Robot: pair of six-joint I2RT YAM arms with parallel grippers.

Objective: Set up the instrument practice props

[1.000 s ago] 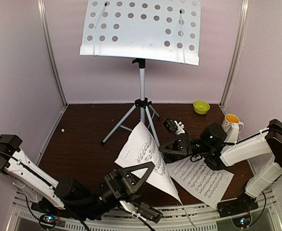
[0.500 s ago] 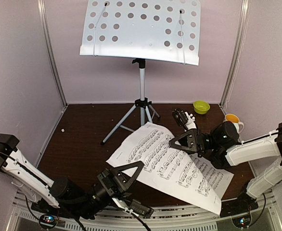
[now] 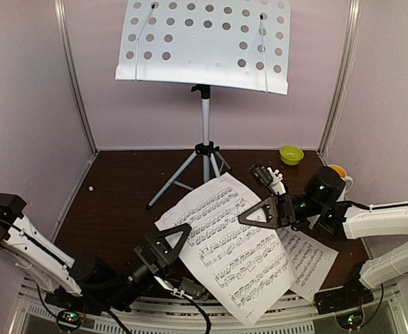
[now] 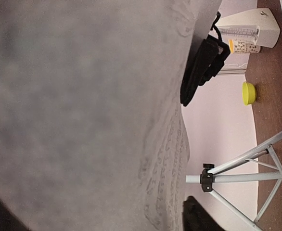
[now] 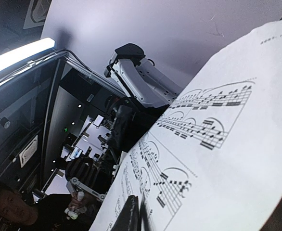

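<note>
The music stand's white perforated desk (image 3: 204, 42) rises at the back on its silver tripod (image 3: 205, 149). One sheet-music page (image 3: 225, 243) is lifted, sloping over the table's front. My right gripper (image 3: 244, 217) is almost shut on its far edge, its fingers (image 5: 134, 219) closing on the paper. My left gripper (image 3: 182, 235) sits at the page's near-left edge, open; the page (image 4: 83, 120) drapes loosely over its camera. The second page (image 3: 308, 261) lies flat at the right, partly covered. The white pyramid metronome (image 3: 268, 175) stands behind the right gripper.
A yellow-green bowl (image 3: 291, 154) sits at the back right, a white mug with orange inside (image 3: 336, 174) beside the right arm. Tripod legs (image 4: 237, 178) spread over the table's middle. Walls close in on three sides.
The right gripper has almost closed on the page's far edge while the left gripper let go. The page swung from upright near the left gripper to lying broad and sloped toward the front.
</note>
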